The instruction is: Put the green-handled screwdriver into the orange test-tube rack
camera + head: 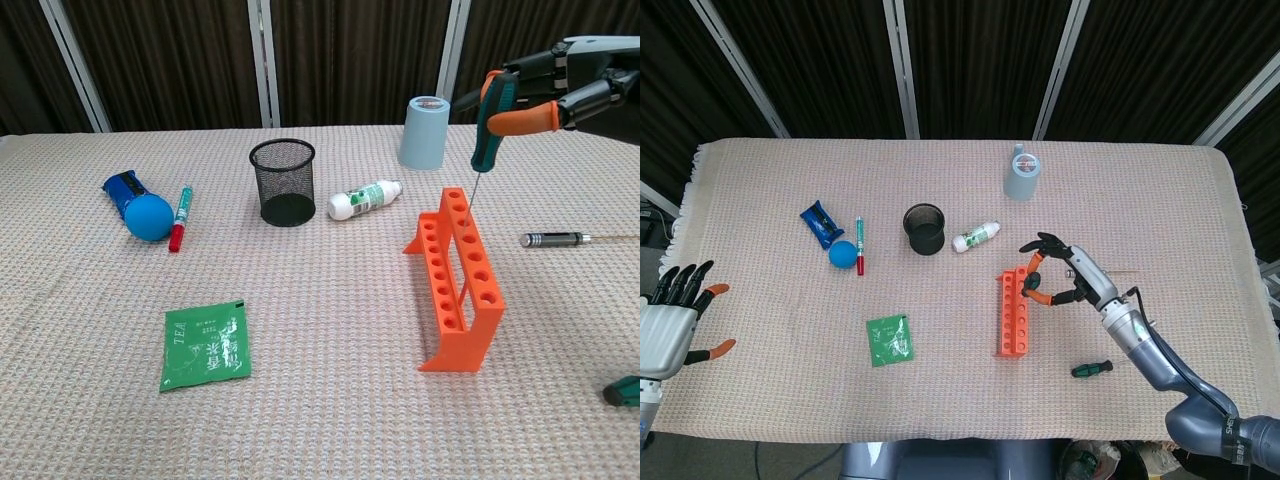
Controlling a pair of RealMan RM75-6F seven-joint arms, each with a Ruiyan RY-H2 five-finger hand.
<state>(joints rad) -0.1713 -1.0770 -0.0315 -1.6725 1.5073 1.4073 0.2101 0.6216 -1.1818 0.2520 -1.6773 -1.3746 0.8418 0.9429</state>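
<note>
My right hand grips the green-handled screwdriver upright by its handle, the thin shaft pointing down. The shaft's tip meets the top of the orange test-tube rack near its far end; whether it sits inside a hole I cannot tell. In the head view the screwdriver shows just right of the rack, at its far end. My left hand hovers at the table's near left edge, fingers spread, holding nothing.
A second small green-handled screwdriver lies near the front right. A silver tool lies right of the rack. Further back are a black mesh cup, a white bottle and a grey cup. A tea packet lies front left.
</note>
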